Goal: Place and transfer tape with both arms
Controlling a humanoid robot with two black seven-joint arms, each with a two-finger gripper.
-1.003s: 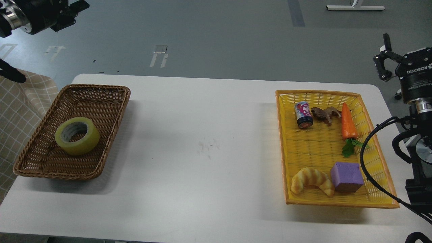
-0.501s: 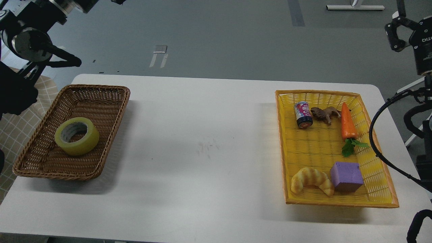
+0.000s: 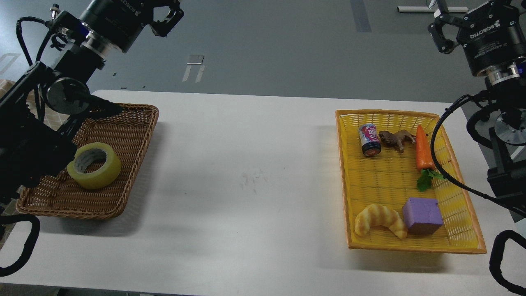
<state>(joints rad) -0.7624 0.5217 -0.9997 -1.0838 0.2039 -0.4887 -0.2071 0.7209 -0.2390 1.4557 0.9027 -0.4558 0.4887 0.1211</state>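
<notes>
The tape (image 3: 94, 165), a thick translucent yellow roll with a grey-white core, lies flat in the brown wicker basket (image 3: 123, 123) at the table's left. My left gripper (image 3: 160, 12) is high above the basket's far end, well above and beyond the tape. Its finger (image 3: 169, 21) is splayed outward and holds nothing, and its tips are cut off by the top edge. My right gripper (image 3: 452, 18) is high at the top right, beyond the yellow basket (image 3: 349, 185). Its finger (image 3: 438, 35) is also splayed and it is empty.
The yellow basket holds a small can (image 3: 370, 139), a brown toy animal (image 3: 396, 139), a carrot (image 3: 423, 150), a purple block (image 3: 422, 215) and a croissant (image 3: 380, 220). The right arm's black cable (image 3: 441, 164) hangs over the basket's right side. The left arm's links cover the wicker basket's left edge.
The left arm has swung in to the right, over the wicker basket's left side, and its gripper is now in view. The right gripper has risen and moved left. The tape has not moved.
</notes>
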